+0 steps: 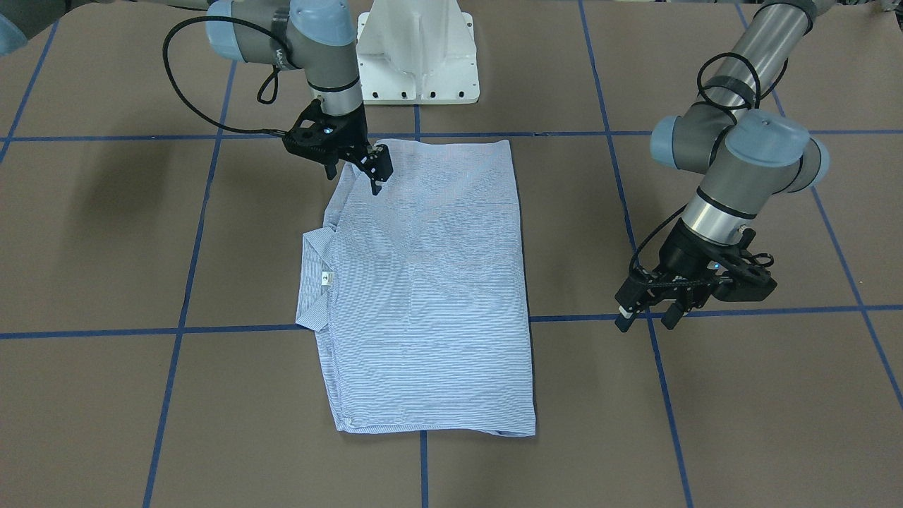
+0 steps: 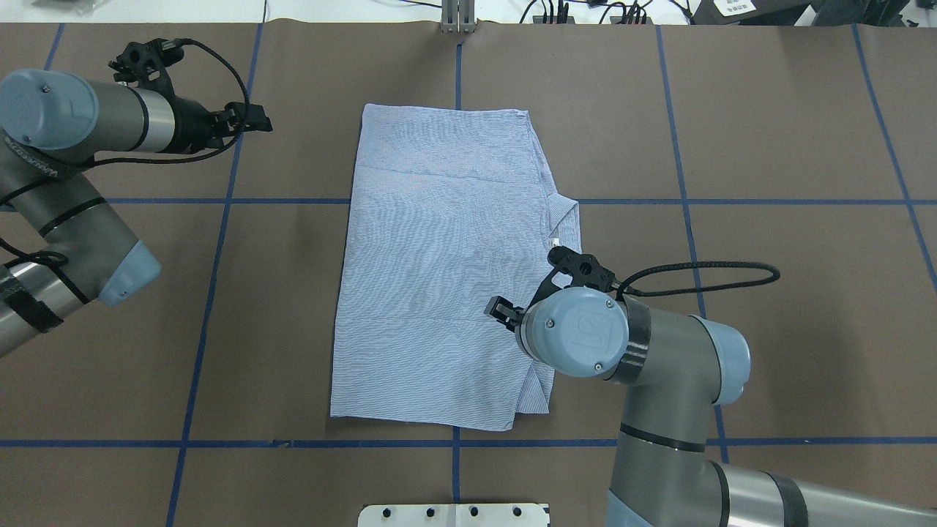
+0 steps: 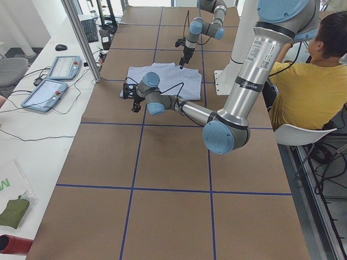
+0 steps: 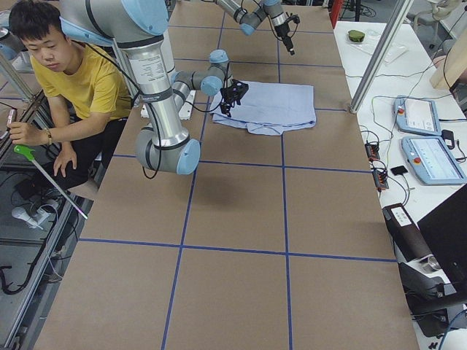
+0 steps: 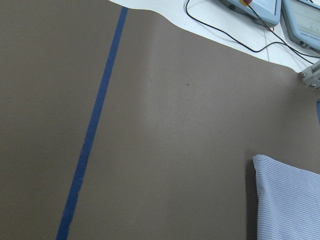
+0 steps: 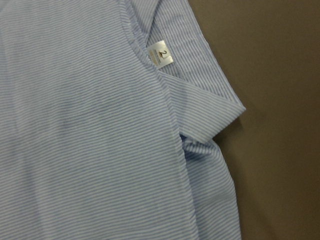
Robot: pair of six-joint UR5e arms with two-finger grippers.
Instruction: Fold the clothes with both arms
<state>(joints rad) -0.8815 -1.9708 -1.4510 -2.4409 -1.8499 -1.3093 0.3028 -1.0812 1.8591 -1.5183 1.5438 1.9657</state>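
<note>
Though both gape, right end effector (image 1: 353, 180) overhangs shirt (image 1: 430, 282) edge, left end effector (image 1: 645, 323) clear.

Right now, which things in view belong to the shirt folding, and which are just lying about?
Job: striped shirt, left tool, right tool.
Lying about: control tablets, keyboard, mouse, green pouch.
</note>
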